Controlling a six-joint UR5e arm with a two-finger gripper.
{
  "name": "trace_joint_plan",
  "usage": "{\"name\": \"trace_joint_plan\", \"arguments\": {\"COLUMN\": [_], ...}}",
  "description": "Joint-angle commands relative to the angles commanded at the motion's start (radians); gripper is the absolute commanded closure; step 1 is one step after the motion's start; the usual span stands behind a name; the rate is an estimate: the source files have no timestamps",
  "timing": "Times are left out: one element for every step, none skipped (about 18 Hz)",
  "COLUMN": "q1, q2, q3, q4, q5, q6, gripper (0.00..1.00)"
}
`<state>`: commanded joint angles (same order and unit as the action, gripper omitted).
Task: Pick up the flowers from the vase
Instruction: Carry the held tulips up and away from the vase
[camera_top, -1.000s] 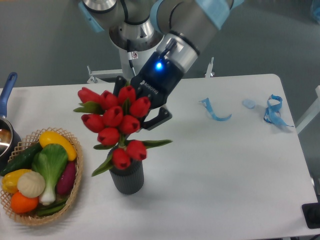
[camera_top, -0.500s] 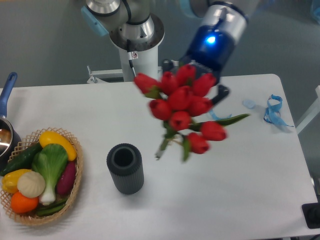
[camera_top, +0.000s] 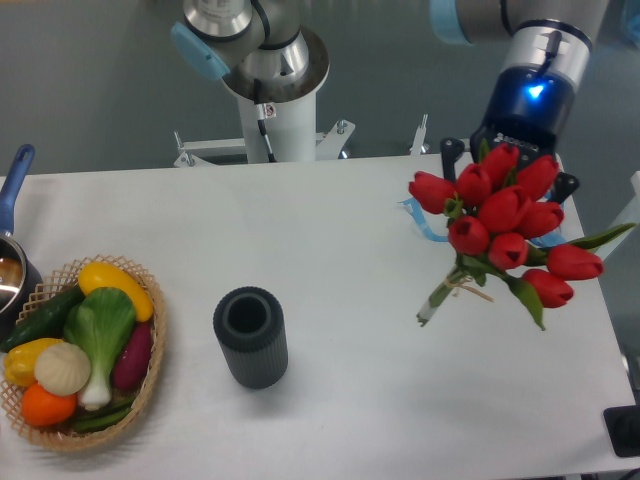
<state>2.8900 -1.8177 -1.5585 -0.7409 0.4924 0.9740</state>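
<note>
Over the right side of the white table (camera_top: 330, 250) I hold the red tulip bunch (camera_top: 505, 225) aloft, well apart from the empty ribbed grey vase (camera_top: 250, 336). My gripper (camera_top: 508, 172) sits behind the blooms, fingers clamped on the bunch; I should keep pressure steady so the tied stems (camera_top: 450, 288) hang without slipping.
</note>
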Motion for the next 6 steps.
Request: {"name": "trace_joint_plan", "arguments": {"q1": [0.0,0.002,0.003,0.005,0.005,0.008], "q2": [0.0,0.001,0.003,0.003,0.005,0.005], "q3": [-0.002,-0.006,-0.008,-0.011,-0.011,-0.015], "q4": [0.002,0.002,0.002,0.002,0.002,0.002], "q5": [0.0,0.0,0.0,0.0,0.0,0.0], "q6": [0.0,0.0,0.0,0.0,-0.001,0.0], "gripper": [0.61,0.61,0.61,0.61,0.61,0.61]}}
